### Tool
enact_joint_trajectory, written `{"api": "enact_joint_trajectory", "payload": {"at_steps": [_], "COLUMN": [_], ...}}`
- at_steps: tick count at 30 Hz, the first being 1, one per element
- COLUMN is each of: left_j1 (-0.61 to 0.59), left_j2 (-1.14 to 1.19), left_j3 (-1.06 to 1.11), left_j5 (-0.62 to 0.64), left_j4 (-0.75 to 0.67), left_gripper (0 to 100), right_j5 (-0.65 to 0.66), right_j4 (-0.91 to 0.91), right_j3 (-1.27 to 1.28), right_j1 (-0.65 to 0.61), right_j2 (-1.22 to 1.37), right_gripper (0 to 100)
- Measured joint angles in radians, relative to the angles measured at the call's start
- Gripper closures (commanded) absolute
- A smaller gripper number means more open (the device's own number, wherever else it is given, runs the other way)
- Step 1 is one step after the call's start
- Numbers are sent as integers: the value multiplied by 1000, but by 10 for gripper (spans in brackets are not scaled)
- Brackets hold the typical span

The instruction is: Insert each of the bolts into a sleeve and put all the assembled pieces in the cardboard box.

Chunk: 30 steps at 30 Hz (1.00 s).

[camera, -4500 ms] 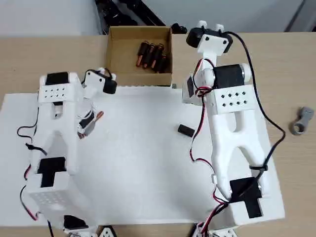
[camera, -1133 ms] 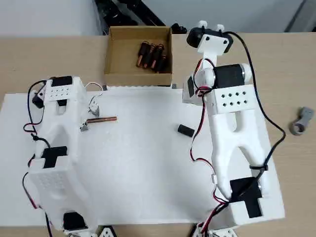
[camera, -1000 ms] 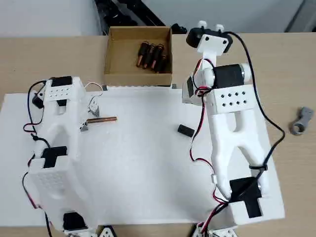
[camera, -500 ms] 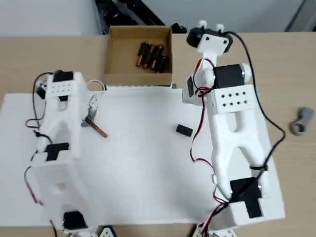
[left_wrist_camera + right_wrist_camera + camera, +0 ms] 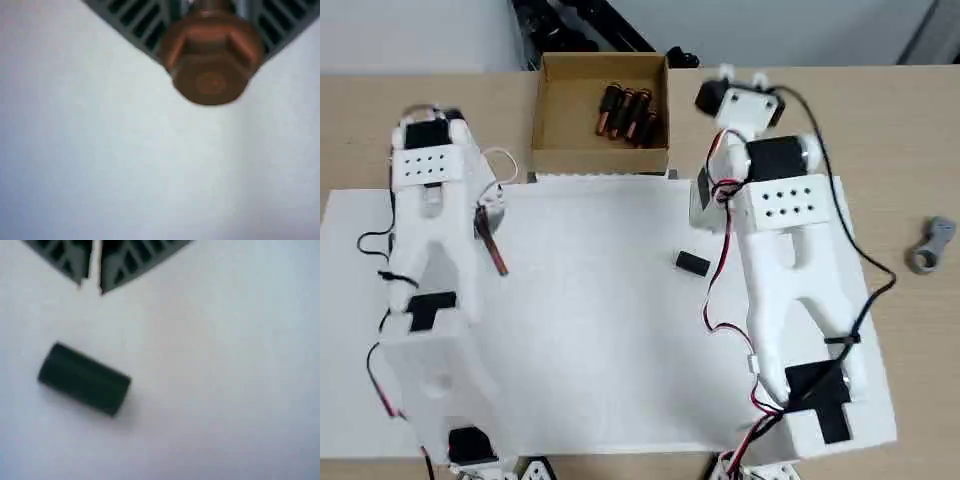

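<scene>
A copper bolt (image 5: 210, 60) is clenched in the left gripper (image 5: 490, 222) at the high view's left, while the sleeve (image 5: 692, 263) is seen lying right of centre, near the closed right gripper (image 5: 96, 267).

Layout for your reference: the cardboard box (image 5: 603, 152) stands at the back of the counter (image 5: 900, 130), just behind the sheet (image 5: 600, 350), with assembled pieces (image 5: 626, 112) lying in its right half. On the sheet, the sleeve (image 5: 692, 262) lies right of centre, just left of the right arm (image 5: 785, 230). The bolt (image 5: 500, 258) sits in the fingers of the left gripper (image 5: 490, 225), over the sheet's left side and well apart from the sleeve. A small part (image 5: 932, 244) lies on the counter at far right.
</scene>
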Motion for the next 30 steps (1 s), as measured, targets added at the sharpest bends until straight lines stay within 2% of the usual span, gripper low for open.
{"api": "enact_joint_trajectory", "payload": {"at_steps": [3,9,12,22,30], "left_j1": [5,5,5,5,5], "left_j2": [-138,-405,-542,-987,-1280], "left_j3": [0,5,74,368,411], "left_j5": [-68,-207,-261,-382,-410], "left_j4": [3,11,12,18,18], "left_gripper": [994,994,994,994,992], "right_j5": [103,413,512,738,813], "right_j4": [0,0,0,0,-43], "right_j3": [64,86,91,91,91], "right_j1": [-5,-72,-80,-78,-75], "right_j2": [0,0,0,0,66], "right_gripper": [980,980,980,980,980]}}
